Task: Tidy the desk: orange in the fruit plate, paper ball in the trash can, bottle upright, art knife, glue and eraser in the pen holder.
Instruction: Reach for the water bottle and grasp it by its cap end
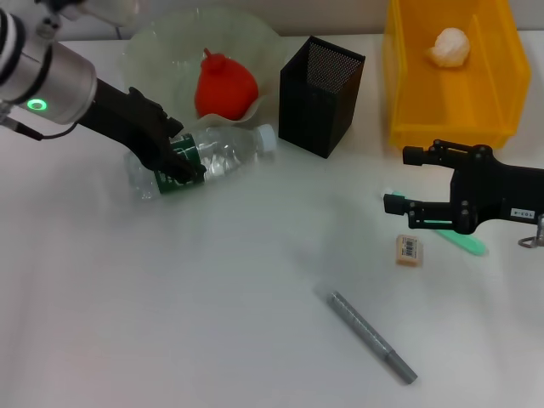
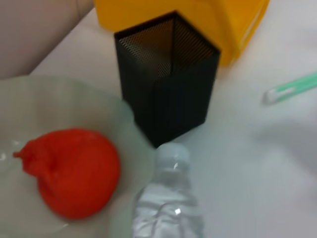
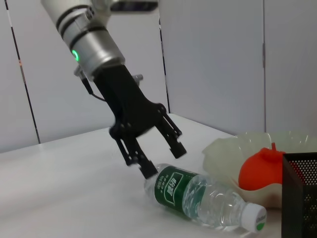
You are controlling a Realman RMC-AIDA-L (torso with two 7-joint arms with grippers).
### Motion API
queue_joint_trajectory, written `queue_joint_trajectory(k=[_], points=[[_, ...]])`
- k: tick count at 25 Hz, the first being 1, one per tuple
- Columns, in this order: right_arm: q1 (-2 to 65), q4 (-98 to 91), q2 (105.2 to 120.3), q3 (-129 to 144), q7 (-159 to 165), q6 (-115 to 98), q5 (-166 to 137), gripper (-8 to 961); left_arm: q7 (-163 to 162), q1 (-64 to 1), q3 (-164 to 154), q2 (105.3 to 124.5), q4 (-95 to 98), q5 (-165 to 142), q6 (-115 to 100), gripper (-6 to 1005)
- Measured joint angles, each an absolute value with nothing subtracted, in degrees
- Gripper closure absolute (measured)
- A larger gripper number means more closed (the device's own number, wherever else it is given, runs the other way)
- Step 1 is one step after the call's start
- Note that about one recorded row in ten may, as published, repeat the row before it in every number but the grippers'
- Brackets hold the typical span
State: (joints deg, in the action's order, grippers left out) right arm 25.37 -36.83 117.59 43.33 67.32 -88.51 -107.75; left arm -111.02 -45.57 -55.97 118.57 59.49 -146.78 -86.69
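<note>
A white table is seen carrying everything. Laid directly on it are the fruit plate, pen holder, trash can, bottle on its side, eraser, grey pen and a green tool.

The left gripper is open just above the bottle, which lies on its side. Just past it the orange sits in the fruit plate. The right gripper is open, with the eraser just below it.
</note>
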Motion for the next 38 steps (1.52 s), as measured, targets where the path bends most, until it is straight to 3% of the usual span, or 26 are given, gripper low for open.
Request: queue_joint_trajectory(k=[20, 38], points=[[25.2, -36.8, 117.43, 43.3, 68.3, -88.5, -107.4, 134, -110.2, -44.4, -64.6, 118.65, 55.1, -149.6, -73.5, 201], [25.5, -36.8, 117.5, 43.3, 68.9, -89.0, -107.3, 134, -109.4, -44.9, -70.5, 118.95, 54.2, -143.7, -74.6, 201]])
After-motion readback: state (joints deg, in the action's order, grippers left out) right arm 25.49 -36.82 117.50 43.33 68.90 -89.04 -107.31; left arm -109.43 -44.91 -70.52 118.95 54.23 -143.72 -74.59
